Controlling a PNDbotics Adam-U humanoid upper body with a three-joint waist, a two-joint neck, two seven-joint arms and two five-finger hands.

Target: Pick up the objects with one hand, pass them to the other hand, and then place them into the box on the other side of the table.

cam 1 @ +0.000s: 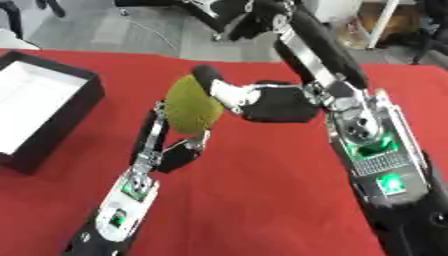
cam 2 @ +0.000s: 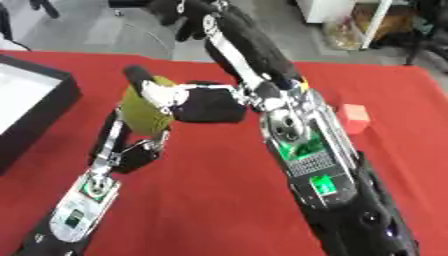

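Red cloth table point(cam 1: 262, 210); left point(cam 1: 166, 145) hand clasps rounded olive-green object point(cam 1: 192, 105).

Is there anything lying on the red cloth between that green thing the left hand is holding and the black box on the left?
Nothing visible. The round olive-green object sits in the left hand, and the red tablecloth toward the black box with white lining shows bare.
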